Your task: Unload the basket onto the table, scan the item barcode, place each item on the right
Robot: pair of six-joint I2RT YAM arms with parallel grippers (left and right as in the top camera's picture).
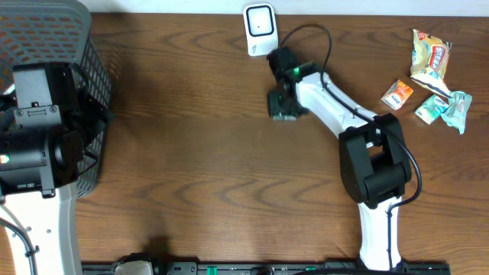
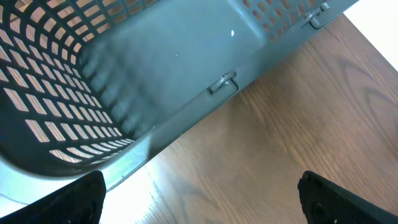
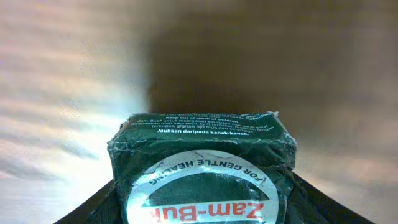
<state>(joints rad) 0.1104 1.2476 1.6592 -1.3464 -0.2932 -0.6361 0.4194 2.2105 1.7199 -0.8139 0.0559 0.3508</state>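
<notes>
Two arms present; the right gripper [image 1: 284, 105] is nearer, its jaws carrying the Zam-Buk box [image 3: 202, 168] along near the scanner [image 1: 259, 21]. Left gripper [image 2: 205, 202] jaws stand open, well apart.

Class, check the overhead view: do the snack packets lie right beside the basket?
No: the snack packets lie at the far right of the view, while the basket stands at the far left.
</notes>
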